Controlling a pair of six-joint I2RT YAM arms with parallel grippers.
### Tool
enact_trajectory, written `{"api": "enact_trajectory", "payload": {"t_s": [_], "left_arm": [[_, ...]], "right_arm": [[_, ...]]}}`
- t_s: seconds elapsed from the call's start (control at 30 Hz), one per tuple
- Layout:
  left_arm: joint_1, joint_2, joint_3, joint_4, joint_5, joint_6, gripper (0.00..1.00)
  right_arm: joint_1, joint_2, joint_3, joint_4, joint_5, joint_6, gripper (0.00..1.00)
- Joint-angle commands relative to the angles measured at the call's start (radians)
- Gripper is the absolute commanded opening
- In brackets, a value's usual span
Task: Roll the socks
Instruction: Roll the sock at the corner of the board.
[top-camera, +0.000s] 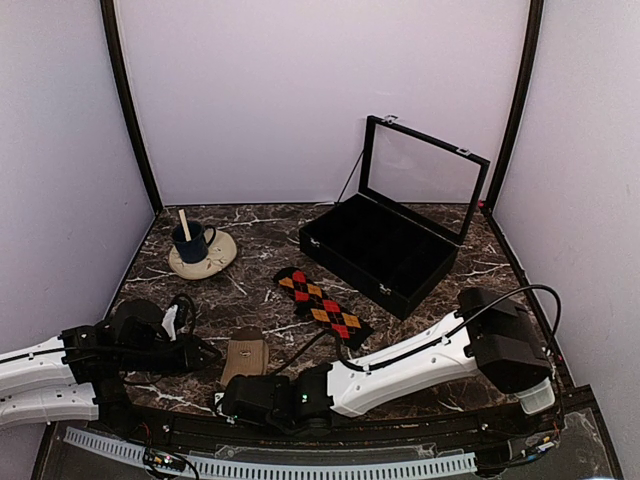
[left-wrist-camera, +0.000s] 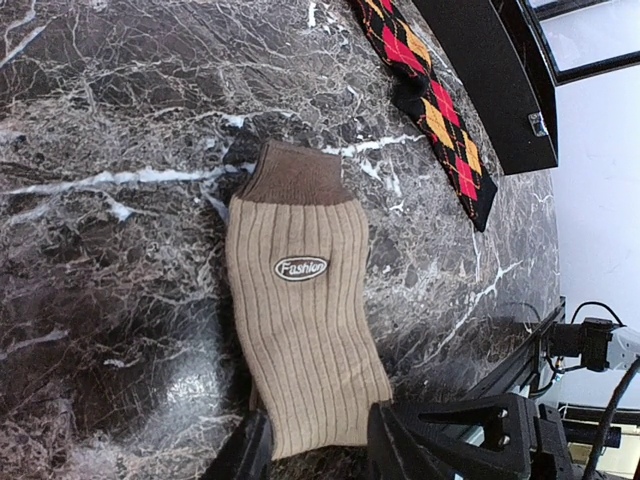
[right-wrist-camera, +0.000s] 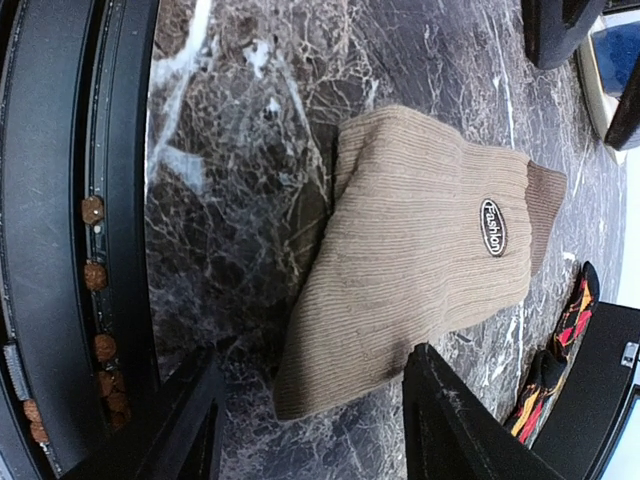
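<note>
Two socks were laid flat on the dark, white-veined marble counter (top-camera: 250, 225): one tan ribbed sock (left-wrist-camera: 300, 330) with a darker brown cuff, close to the near edge; one black argyle sock (top-camera: 322, 308) with red and orange diamonds, farther off to the right. An oval patch (left-wrist-camera: 301, 268) reading "Fashion" was sewn on the tan one; the left claw (left-wrist-camera: 320, 435) and right claw (right-wrist-camera: 316, 375) were each held apart, only the right one straddling the end opposite its cuff.

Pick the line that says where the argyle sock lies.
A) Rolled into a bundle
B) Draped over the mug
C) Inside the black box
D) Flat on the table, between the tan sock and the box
D: the argyle sock lies stretched out flat on the table, between the tan sock and the open black box.
</note>
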Motion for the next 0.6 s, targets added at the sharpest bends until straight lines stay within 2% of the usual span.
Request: {"api": "enact_trajectory", "payload": {"t_s": [0.0,0.27,0.4,0.57], "left_arm": [[0.001,0.0,-0.016,-0.016,-0.013,-0.01,0.35],[0.001,-0.003,-0.018,-0.019,-0.021,-0.014,0.36],[0.001,-0.012,-0.019,-0.022,-0.029,-0.019,0.35],[0.001,-0.019,-0.028,-0.012,-0.028,-0.025,0.36]], "right_arm": [[-0.02,0.022,0.005,0.016,-0.027,-0.022,0.55],[-0.039,0.05,0.022,-0.023,-0.069,-0.037,0.49],[-0.048,0.053,0.021,-0.049,-0.097,-0.044,0.33],[-0.055,0.061,0.016,-0.089,-0.127,-0.031,0.21]]}}
